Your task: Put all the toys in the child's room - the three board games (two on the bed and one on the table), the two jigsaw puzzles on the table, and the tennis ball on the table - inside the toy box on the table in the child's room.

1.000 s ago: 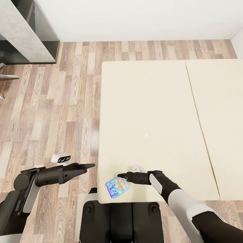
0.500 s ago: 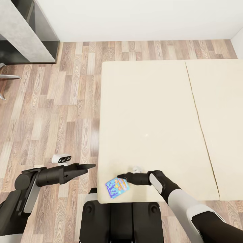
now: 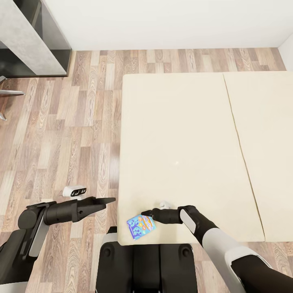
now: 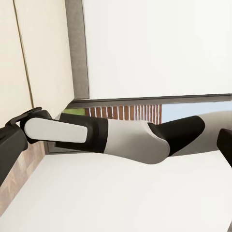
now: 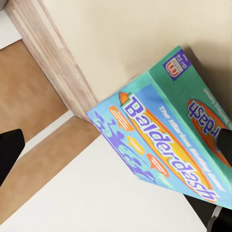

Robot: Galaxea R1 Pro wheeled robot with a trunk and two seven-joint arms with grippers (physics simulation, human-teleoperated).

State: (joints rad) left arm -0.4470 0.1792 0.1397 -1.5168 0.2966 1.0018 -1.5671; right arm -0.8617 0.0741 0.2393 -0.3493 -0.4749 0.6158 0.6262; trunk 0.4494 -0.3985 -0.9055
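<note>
I see the small blue board game (image 3: 141,226) at the bed's (image 3: 179,134) near left corner, wholly within the near edge. My right gripper (image 3: 145,213) touches its far edge; I cannot tell how wide its fingers stand. My left gripper (image 3: 106,200) hangs over the floor (image 3: 81,122) beside the bed, fingers wide open

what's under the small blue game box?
The blue game box lies on the cream bed, at its near edge. Right hand is at its corner. Beneath the box: hidden.
</note>
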